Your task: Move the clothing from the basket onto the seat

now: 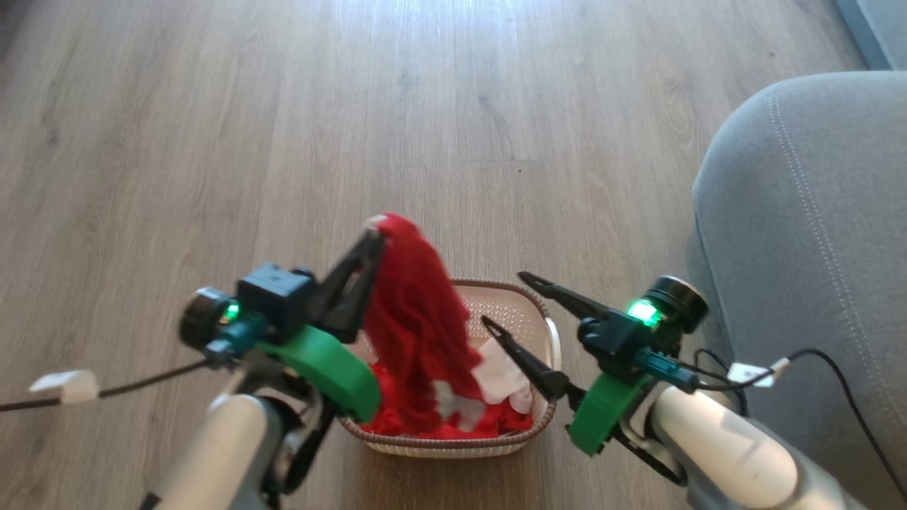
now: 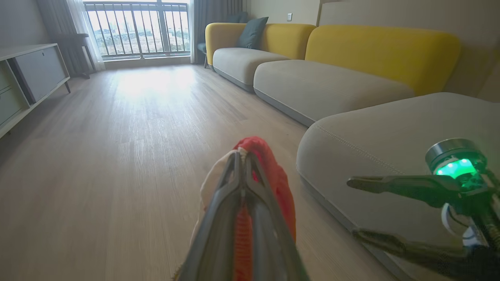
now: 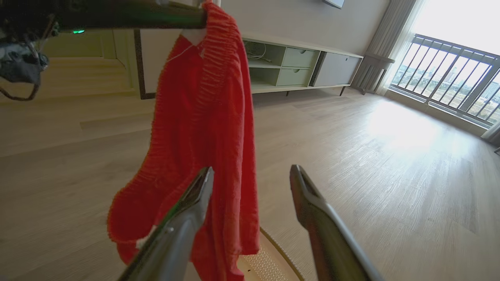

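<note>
My L gripper point(image 1: 375, 237), fingers pressed together, pinches the top edge of one red piece of the clothing point(image 1: 418, 319) and holds it up above the basket point(image 1: 528, 301). The rest, red w/ white patches, lies inside. I can't tell whether the hanging hem clears that pile. My R gripper point(image 1: 504, 299) hovers over the basket's right side, fingers spread wide, gripping nothing. The grey seat point(image 1: 815, 234) stands near, on the robot's right, on wood floor point(image 1: 212, 142).
</note>
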Tool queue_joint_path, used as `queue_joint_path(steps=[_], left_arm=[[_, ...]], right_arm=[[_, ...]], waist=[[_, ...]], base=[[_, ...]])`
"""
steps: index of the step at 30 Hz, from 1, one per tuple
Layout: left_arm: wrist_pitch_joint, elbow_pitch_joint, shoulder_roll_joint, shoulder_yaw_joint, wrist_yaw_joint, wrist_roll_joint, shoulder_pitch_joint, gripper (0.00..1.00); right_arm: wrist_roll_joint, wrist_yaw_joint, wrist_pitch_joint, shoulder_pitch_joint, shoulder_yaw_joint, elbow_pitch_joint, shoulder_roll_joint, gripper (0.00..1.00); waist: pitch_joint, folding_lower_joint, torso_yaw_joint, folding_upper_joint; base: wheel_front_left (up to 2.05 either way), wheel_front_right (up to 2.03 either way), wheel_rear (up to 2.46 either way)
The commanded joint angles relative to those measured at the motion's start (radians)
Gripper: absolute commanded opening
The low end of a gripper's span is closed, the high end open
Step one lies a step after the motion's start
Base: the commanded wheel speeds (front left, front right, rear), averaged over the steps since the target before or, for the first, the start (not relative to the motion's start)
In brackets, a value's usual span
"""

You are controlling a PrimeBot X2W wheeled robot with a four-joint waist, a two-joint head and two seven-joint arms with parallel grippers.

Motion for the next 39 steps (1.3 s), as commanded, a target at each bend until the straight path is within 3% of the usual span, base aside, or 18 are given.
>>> queue_joint_path(steps=[1, 12, 13, 14, 18, 20, 21, 22, 23, 33, 39], left_arm=[[0.003, -0.047, 0.002, 0.023, -0.013, 0.010, -0.066, 0.00], [0.006, -0.124, -0.056, -0.108, -0.089, -0.003, -0.067, 0.00], [0.006, -0.127, -0.059, -0.115, -0.094, -0.005, -0.067, 0.00], [0.007, -0.129, -0.059, -0.120, -0.098, -0.006, -0.066, 0.00], [0.006, -0.118, -0.046, -0.124, -0.097, 0.001, -0.062, 0.00], [-0.010, -0.111, -0.042, -0.119, -0.097, 0.002, -0.060, 0.48], [-0.010, -0.111, -0.042, -0.119, -0.097, 0.002, -0.060, 0.48], [-0.023, -0.107, -0.037, -0.118, -0.100, 0.007, -0.061, 0.93], [-0.034, -0.099, -0.033, -0.118, -0.104, 0.010, -0.060, 1.00], [-0.136, 0.027, -0.050, -0.152, -0.118, 0.014, -0.019, 1.00], [-0.178, 0.074, -0.100, -0.183, -0.119, 0.006, -0.001, 1.00]], right_arm=[[0.016, 0.000, -0.006, -0.047, 0.020, -0.020, -0.008, 1.00], [0.102, 0.000, -0.006, -0.125, 0.120, 0.029, 0.000, 1.00], [0.121, 0.000, -0.006, -0.125, 0.134, 0.040, 0.001, 0.23], [0.137, 0.000, -0.006, -0.130, 0.148, 0.042, 0.001, 0.00], [0.190, 0.000, -0.006, -0.143, 0.162, 0.027, -0.011, 0.00], [0.202, 0.000, -0.006, -0.147, 0.148, 0.016, -0.023, 0.00], [0.202, 0.000, -0.006, -0.147, 0.148, 0.016, -0.023, 0.00], [0.206, 0.000, -0.006, -0.149, 0.137, 0.009, -0.031, 0.00], [0.209, 0.000, -0.006, -0.150, 0.122, 0.002, -0.040, 0.00], [0.209, 0.000, -0.006, -0.057, -0.079, -0.111, -0.164, 0.00], [0.198, 0.000, 0.008, 0.016, -0.168, -0.187, -0.195, 0.00]], waist=[[0.001, 0.0000, 0.004, 0.0000], [0.015, 0.0000, 0.016, 0.0000], [0.016, 0.0000, 0.016, 0.0000], [0.016, 0.0000, 0.015, 0.0000], [0.019, 0.0000, 0.001, 0.0000], [0.022, 0.0000, -0.010, 0.0000], [0.022, 0.0000, -0.010, 0.0000], [0.024, 0.0000, -0.017, 0.0000], [0.025, 0.0000, -0.023, 0.0000], [0.023, 0.0000, -0.143, 0.0000], [0.047, 0.0000, -0.219, 0.0000]], base=[[0.00, 0.00, 0.00], [0.00, 0.00, 0.00], [0.00, 0.00, 0.00], [0.00, 0.00, 0.00], [0.00, 0.00, 0.00], [0.00, 0.00, 0.00], [0.00, 0.00, 0.00], [0.00, 0.00, 0.00], [0.00, 0.00, 0.00], [0.00, 0.00, 0.00], [0.00, 0.00, 0.00]])
